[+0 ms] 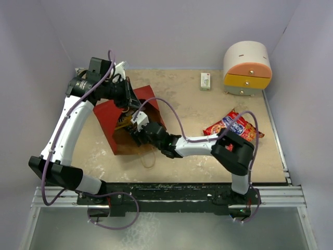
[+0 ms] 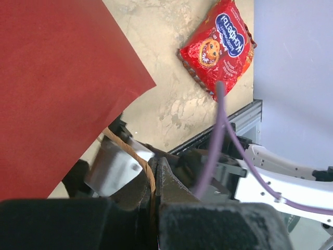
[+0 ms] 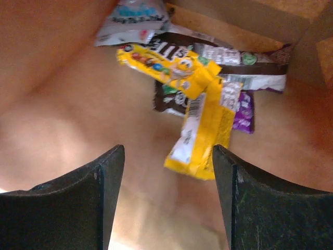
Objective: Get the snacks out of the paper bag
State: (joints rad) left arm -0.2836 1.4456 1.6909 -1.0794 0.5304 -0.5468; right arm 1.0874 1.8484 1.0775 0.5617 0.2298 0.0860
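The red paper bag (image 1: 112,122) lies on its side left of centre, its mouth facing the front. My left gripper (image 1: 126,99) is shut on the bag's brown string handle (image 2: 136,156) at the mouth's upper edge. My right gripper (image 1: 136,130) is open inside the bag's brown interior (image 3: 78,104). In front of its fingers lie yellow candy bars (image 3: 200,130), a dark brown one (image 3: 234,62) and a silver one (image 3: 130,21). The red crisp packet (image 1: 232,126) lies on the table at the right, outside the bag, and shows in the left wrist view (image 2: 218,47).
A white mini chest (image 1: 247,67) with orange and yellow drawers stands at the back right. A small white box (image 1: 205,80) lies left of it. A loose string loop (image 1: 148,158) lies by the bag's mouth. Grey walls close in the table.
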